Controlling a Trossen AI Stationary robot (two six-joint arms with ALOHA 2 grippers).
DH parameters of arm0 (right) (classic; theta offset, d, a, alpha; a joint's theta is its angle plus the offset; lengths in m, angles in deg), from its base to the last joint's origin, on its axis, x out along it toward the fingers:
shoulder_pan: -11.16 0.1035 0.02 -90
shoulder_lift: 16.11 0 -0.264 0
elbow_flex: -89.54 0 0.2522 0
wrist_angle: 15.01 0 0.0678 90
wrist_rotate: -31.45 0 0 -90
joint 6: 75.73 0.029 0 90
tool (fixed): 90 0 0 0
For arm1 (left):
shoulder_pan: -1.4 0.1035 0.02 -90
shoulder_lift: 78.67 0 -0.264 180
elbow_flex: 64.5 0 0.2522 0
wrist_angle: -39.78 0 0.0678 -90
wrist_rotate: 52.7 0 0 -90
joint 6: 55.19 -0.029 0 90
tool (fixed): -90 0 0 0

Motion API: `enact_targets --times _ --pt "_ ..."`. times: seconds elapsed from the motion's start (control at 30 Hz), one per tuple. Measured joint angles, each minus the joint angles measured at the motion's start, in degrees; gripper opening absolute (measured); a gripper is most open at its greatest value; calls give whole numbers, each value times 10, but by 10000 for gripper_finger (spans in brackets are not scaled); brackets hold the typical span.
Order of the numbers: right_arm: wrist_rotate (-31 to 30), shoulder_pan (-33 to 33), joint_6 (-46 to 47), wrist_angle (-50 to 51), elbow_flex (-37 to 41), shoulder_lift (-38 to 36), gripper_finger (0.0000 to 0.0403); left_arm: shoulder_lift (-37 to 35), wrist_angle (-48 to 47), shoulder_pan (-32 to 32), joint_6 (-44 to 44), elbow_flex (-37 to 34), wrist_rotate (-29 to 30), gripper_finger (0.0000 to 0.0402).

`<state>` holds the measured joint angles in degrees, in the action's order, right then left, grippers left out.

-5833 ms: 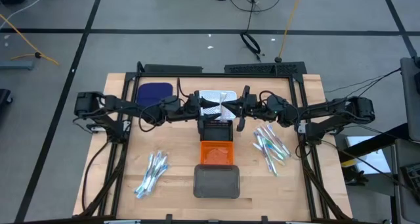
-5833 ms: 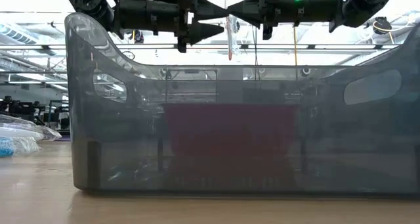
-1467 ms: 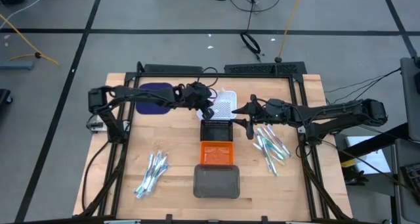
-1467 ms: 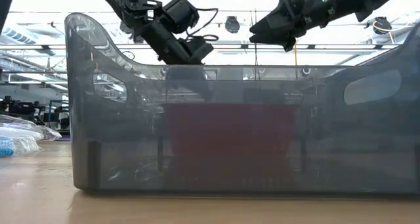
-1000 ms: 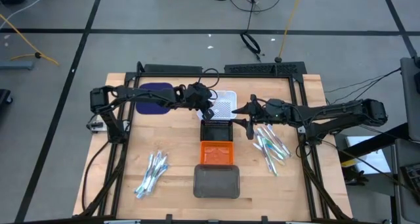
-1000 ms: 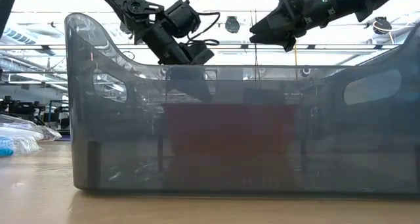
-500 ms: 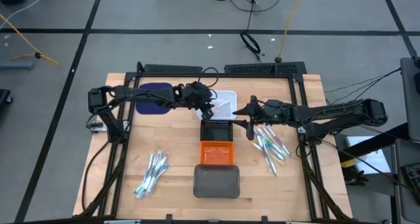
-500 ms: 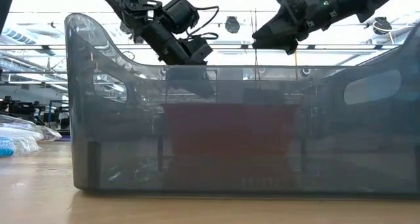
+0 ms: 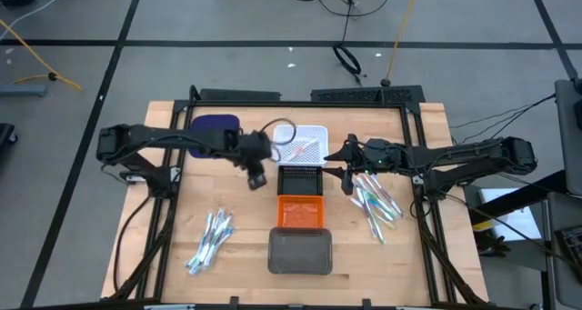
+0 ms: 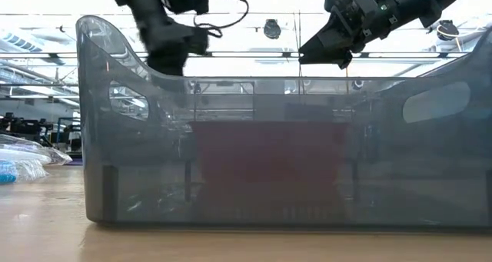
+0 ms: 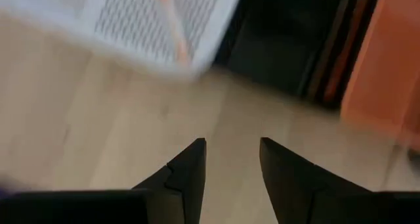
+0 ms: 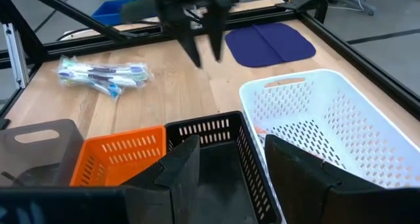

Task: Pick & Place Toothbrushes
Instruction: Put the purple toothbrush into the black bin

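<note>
Left claw [image 9: 257,178]: empty, prongs parted a little, over bare tabletop [image 9: 182,228] just beside the white tray [image 9: 305,145].
Right claw [image 9: 346,169]: empty, narrowly parted, above the black tray [image 9: 300,180].
Toothbrushes: loose pile [image 9: 211,239] toward the front edge from the left claw, long axes slanted; second pile [image 9: 375,204] just beside the right claw.
Nearer arm: each to its own pile.
Materials: thin smooth plastic sticks; perforated trays; wood-grain top.
</note>
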<state>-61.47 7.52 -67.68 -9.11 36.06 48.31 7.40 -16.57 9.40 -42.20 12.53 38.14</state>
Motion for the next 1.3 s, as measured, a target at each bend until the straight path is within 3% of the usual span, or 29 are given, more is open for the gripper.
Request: enact_targets --times 0.33,0.6,0.8,1.3 --pt "0 0 -2 0 0 0 164 -25 -171 -148 233 -24 38 145" --pt "0 0 -2 0 0 0 164 -24 -177 -232 436 -81 38 145" --pt "0 0 -2 0 0 0 164 -24 -178 -260 560 -106 13 145" --pt "0 0 -4 0 0 0 164 -24 -211 -297 674 -108 -8 145"
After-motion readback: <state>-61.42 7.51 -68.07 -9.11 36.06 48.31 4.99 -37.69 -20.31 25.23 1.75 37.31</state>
